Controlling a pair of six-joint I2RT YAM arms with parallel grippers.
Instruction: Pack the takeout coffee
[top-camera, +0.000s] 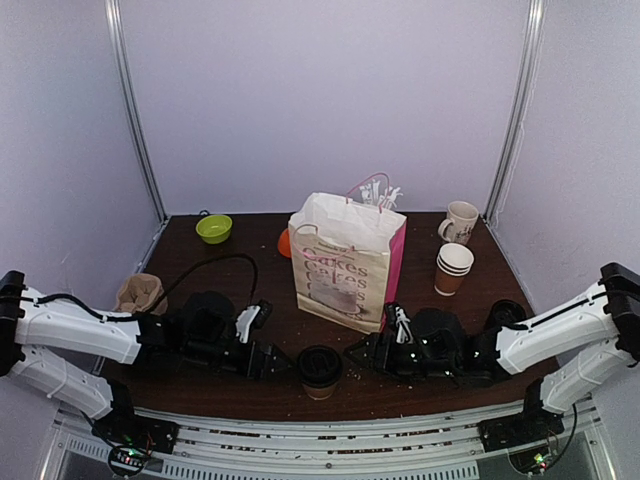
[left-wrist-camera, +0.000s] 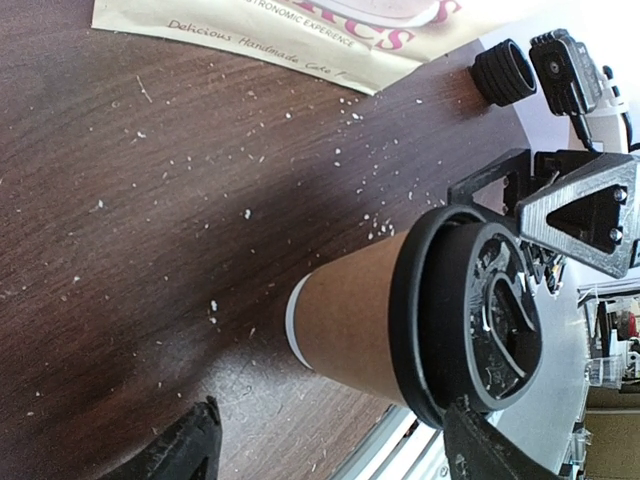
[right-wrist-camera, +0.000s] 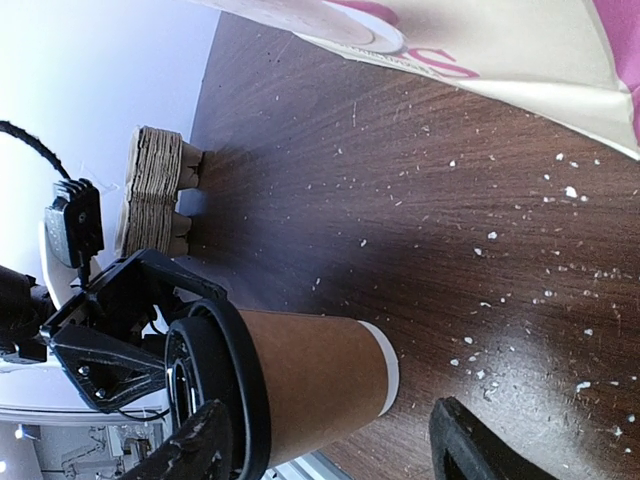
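Both sides flanked: takeout coffee (top-camera: 320, 370) upright near table (top-camera: 200, 290) front edge, before paper bag (top-camera: 345, 265), between left gripper (top-camera: 283, 362) and right gripper (top-camera: 357, 355).
Left wrist: fingers (left-wrist-camera: 190, 450) spread, cup not pinched.
Right wrist: fingers (right-wrist-camera: 465, 440) spread likewise.
Likely light, thin-walled, crushable; lid (left-wrist-camera: 465, 315) may pop. Take mid-body, gently.

place: robot test booth | cues: plain walls (top-camera: 320, 100), aluminium frame (top-camera: 320, 435)

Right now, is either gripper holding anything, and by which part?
Nothing is held. The takeout coffee stands free between the left gripper and the right gripper. Both have their jaws open beside it, clamped on nothing.
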